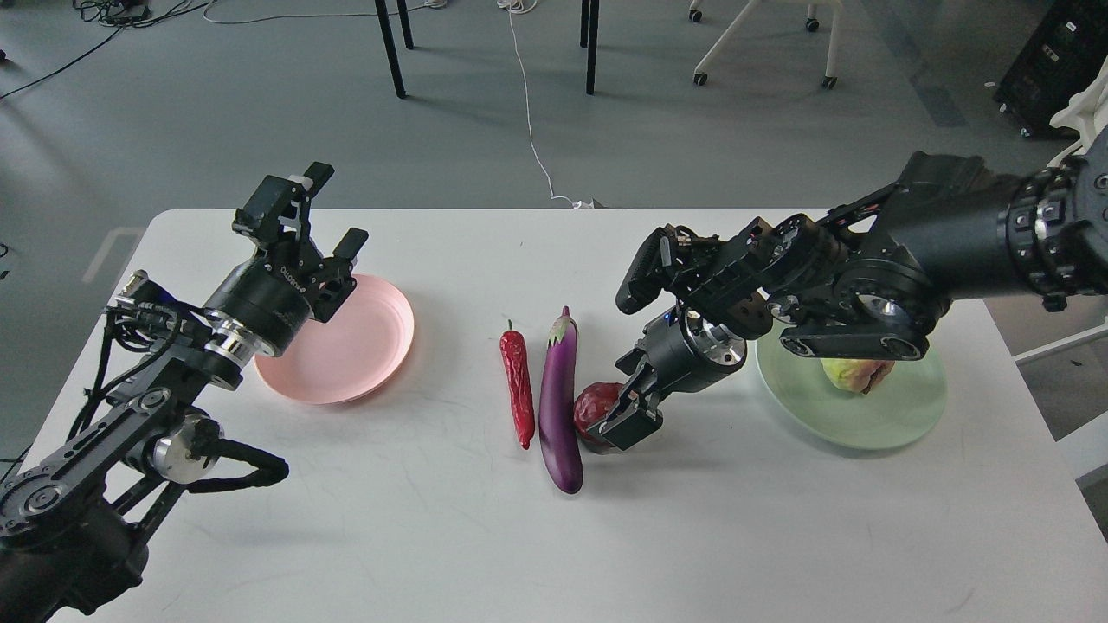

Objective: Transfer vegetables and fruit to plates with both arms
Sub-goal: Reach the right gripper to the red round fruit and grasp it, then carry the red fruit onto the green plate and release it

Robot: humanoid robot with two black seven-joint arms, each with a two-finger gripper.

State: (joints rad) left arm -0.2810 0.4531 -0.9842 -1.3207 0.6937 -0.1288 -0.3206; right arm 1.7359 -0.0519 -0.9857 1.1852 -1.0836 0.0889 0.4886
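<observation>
The purple eggplant (pixel 558 407) and red chili pepper (pixel 518 386) lie side by side at the table's middle. The dark red pomegranate (pixel 592 404) sits against the eggplant's right side, its right half hidden by my right gripper (pixel 625 418), which is down over it with its jaws apart. The yellow-green fruit (pixel 853 375) lies on the pale green plate (pixel 848 420), mostly hidden behind my right arm. The pink plate (pixel 346 346) holds nothing. My left gripper (pixel 325 214) is open, raised over the pink plate's far left rim.
The white table (pixel 554 536) ends close behind the plates. Chair and table legs (pixel 590 48) and a white cable (pixel 530 121) are on the grey floor beyond. My right arm stretches across the green plate.
</observation>
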